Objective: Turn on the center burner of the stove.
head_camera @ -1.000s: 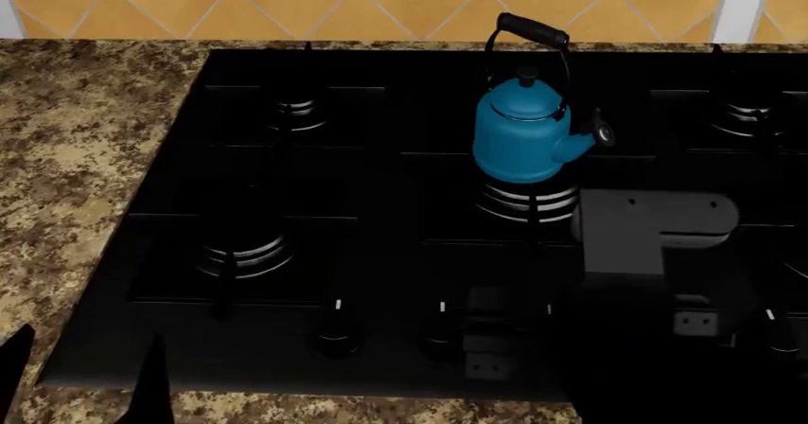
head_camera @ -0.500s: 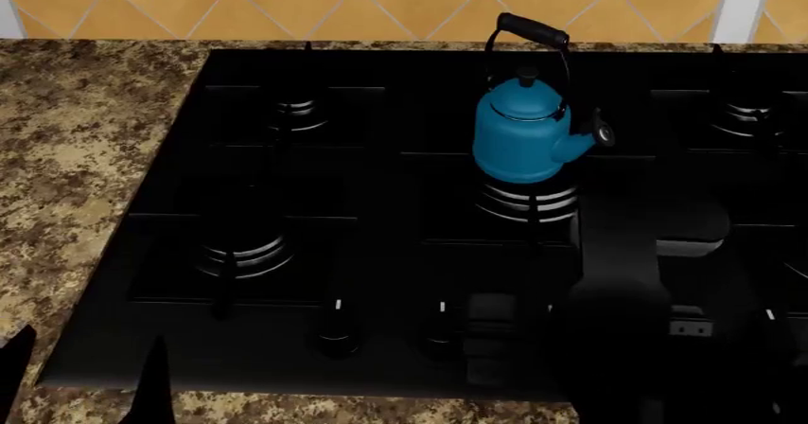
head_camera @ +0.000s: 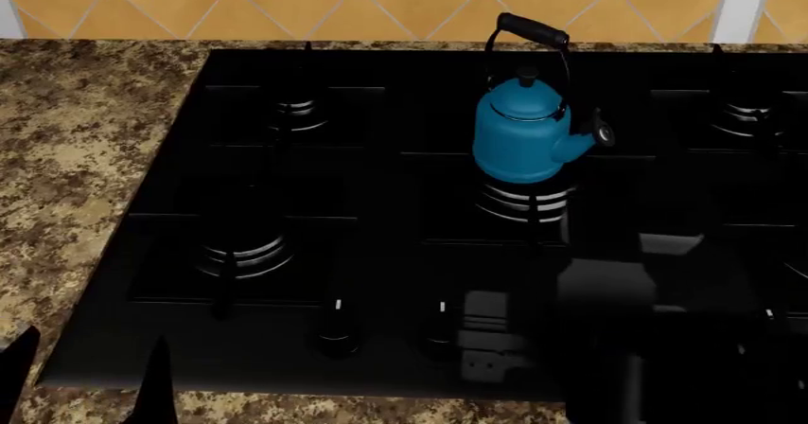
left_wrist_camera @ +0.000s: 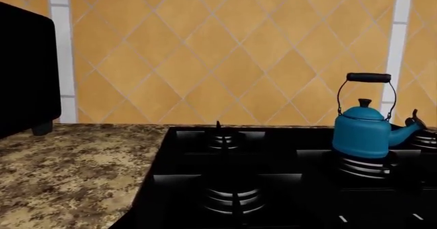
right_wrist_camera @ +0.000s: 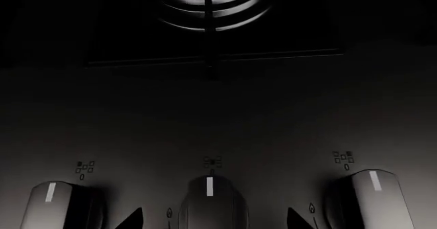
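**Right gripper at the middle knob**

My right gripper [right_wrist_camera: 208, 220] hung spread wide, fingertips either side of the middle knob [right_wrist_camera: 210, 201] without touching it. The center burner [right_wrist_camera: 210, 6] lay straight beyond on the stove [head_camera: 378, 140], under the blue kettle [head_camera: 524, 131]; I couldn't see inside it. My left gripper was open and empty.

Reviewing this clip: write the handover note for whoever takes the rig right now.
Left end effector: open, idle at the counter's front edge, holding nothing.
Right end effector: open, finger tips either side of the middle knob, not yet gripping.
Stove: center burner carries the blue kettle; no flame visible.
Done: approach and alignment.
Left: close on the knob, turn it, check for ignition.
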Tool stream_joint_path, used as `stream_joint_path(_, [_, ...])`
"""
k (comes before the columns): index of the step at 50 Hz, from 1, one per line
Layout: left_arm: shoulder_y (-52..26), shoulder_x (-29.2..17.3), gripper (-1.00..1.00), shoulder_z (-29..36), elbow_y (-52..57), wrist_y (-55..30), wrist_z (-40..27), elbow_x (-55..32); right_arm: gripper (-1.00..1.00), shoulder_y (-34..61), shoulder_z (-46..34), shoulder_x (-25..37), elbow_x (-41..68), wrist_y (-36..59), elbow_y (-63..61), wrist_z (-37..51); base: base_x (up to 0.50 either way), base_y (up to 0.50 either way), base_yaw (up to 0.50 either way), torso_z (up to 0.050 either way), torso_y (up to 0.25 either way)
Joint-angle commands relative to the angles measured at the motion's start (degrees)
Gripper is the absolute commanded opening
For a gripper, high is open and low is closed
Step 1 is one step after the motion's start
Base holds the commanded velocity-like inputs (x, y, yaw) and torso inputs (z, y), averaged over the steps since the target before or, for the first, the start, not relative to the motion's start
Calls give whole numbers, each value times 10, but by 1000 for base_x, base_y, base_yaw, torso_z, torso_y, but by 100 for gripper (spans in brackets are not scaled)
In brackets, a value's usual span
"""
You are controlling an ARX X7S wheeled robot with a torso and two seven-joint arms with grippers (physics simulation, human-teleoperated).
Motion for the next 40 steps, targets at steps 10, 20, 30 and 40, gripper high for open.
stream_joint_path(10, [0, -4, 100, 1, 6, -3, -4, -6, 100, -9, -37, 9, -13, -29, 39, -27, 0, 0, 0, 0, 0])
stream_joint_path(20, [2, -7, 100, 3, 16, -9, -9, -6, 100, -14, -42, 10, -9, -32, 45, -29, 2, 0, 0, 0, 0])
stream_joint_path(30, [1, -8, 100, 4, 17, -9, -10, -8, -100, -13, -52, 5, 4, -25, 50, -37, 2, 0, 1, 0, 0])
stream_joint_path(40, [-2, -10, 100, 7, 16, -12, -13, -7, -100, -10, -74, 17, 2, -18, 36, -39, 0, 0, 1, 0, 0])
